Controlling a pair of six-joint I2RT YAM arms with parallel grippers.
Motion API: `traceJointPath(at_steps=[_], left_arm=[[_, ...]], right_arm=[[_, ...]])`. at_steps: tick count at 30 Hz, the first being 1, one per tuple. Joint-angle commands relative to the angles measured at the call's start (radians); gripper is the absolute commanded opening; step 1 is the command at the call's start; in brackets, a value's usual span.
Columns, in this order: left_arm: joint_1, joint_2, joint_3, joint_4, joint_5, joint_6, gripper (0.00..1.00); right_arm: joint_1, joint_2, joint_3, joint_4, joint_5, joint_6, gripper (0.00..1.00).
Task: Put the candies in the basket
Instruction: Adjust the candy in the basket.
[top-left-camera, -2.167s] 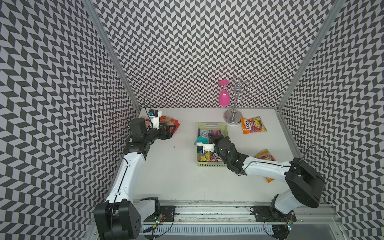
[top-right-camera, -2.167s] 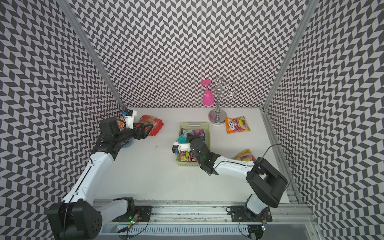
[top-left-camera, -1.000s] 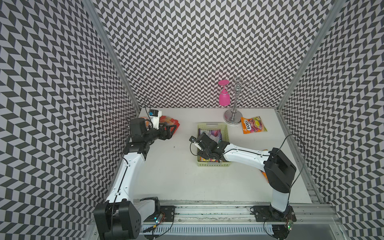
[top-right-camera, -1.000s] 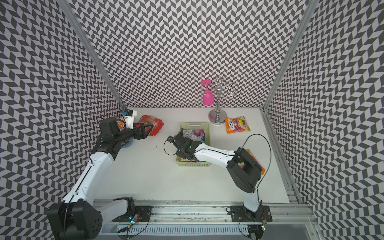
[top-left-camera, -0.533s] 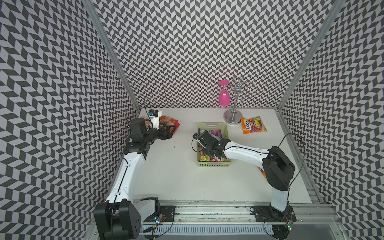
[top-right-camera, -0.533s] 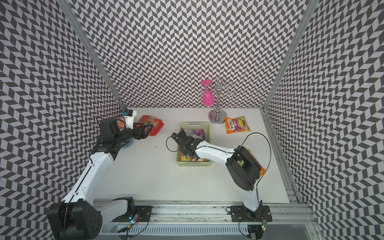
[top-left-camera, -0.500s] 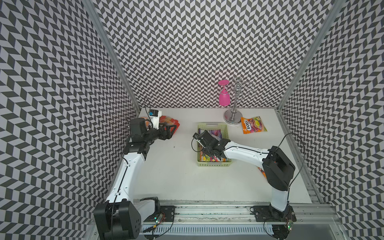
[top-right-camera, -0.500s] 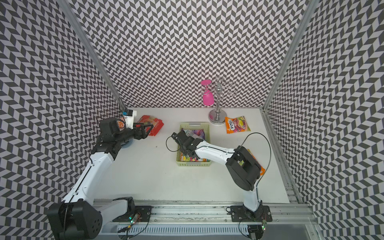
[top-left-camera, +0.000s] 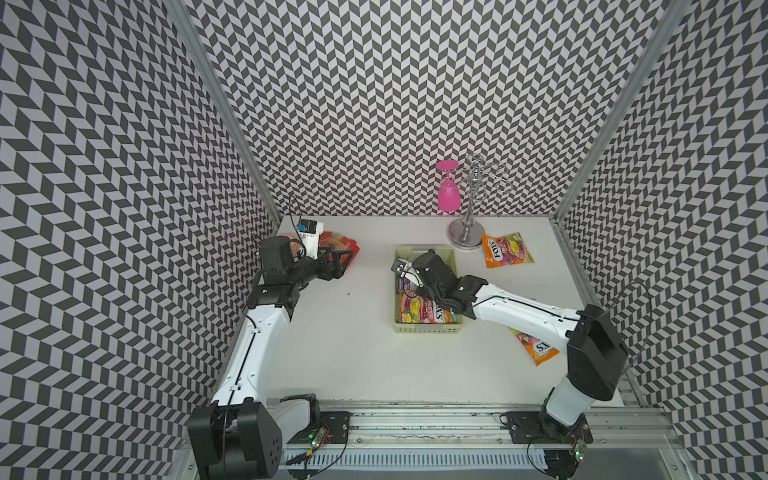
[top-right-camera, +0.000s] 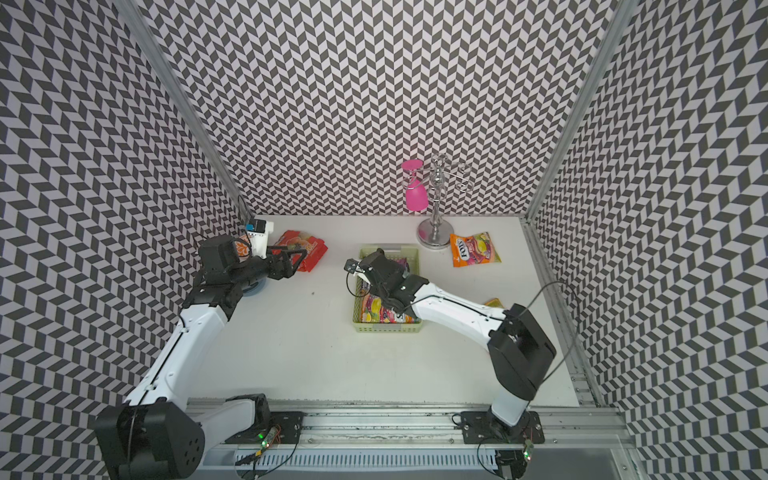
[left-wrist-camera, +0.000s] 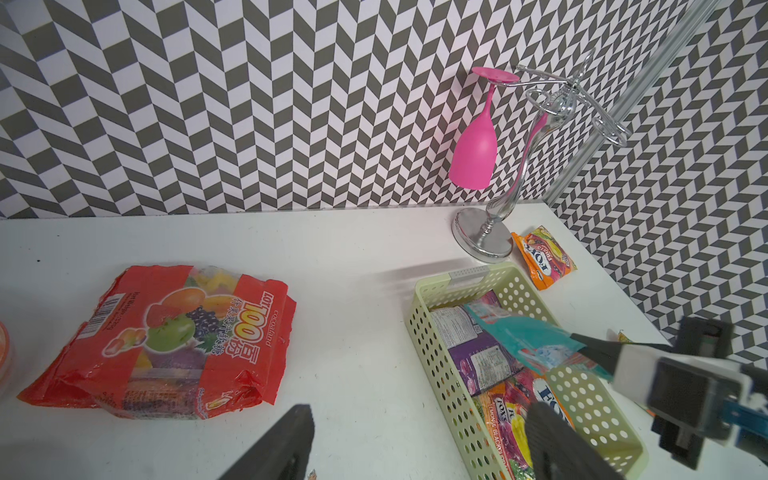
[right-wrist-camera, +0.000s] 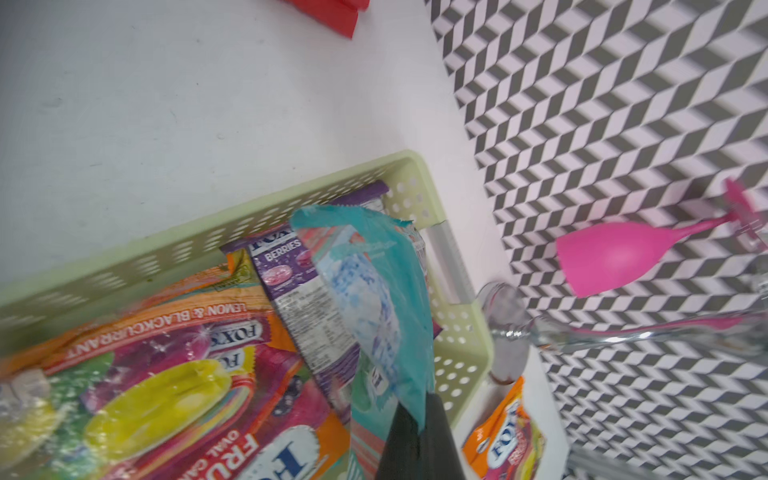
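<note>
The pale green basket (top-left-camera: 428, 330) (top-right-camera: 388, 328) sits mid-table and holds several candies, among them an orange FOX'S bag (top-left-camera: 419, 309) and a purple one (right-wrist-camera: 282, 257). My right gripper (right-wrist-camera: 419, 411) hangs over the basket, shut on the edge of a teal candy bag (right-wrist-camera: 386, 291) (left-wrist-camera: 523, 336) that dangles into it. My left gripper (top-left-camera: 338, 259) (left-wrist-camera: 419, 411) is open just in front of a red candy bag (top-left-camera: 332, 240) (left-wrist-camera: 166, 332) at the back left. Two orange bags lie on the table: one at the back right (top-left-camera: 507, 255), another (top-left-camera: 538, 349) partly under the right arm.
A chrome stand (top-left-camera: 469, 232) with a hanging pink glass (top-left-camera: 449, 195) stands just behind the basket. An orange patterned bowl (top-right-camera: 241, 249) and a blue bowl (top-right-camera: 253, 289) sit behind and under the left arm. Patterned walls close in three sides.
My right gripper has stayed shut on the teal bag and moved only a little, still over the basket. The left arm has not moved.
</note>
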Motion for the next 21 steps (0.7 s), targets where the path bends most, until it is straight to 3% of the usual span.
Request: traceJointPath(at_steps=[1, 6, 9, 13, 21], left_arm=[[0.007, -0.014, -0.010, 0.030, 0.009, 0.002, 0.84], [0.008, -0.015, -0.010, 0.031, 0.009, 0.000, 0.84], [0.010, -0.017, -0.010, 0.028, 0.008, 0.000, 0.84], [0.010, -0.017, -0.010, 0.028, 0.007, 0.002, 0.84], [0.010, -0.017, -0.010, 0.030, 0.009, -0.001, 0.84]], right_arm=[[-0.008, -0.067, -0.081, 0.340, 0.029, -0.331, 0.00], [-0.031, -0.035, -0.115, 0.551, -0.050, -0.516, 0.00], [-0.039, 0.001, -0.129, 0.586, -0.099, -0.572, 0.00], [-0.045, 0.036, -0.159, 0.640, -0.088, -0.590, 0.00], [-0.077, 0.076, -0.289, 0.803, -0.187, -0.583, 0.00]])
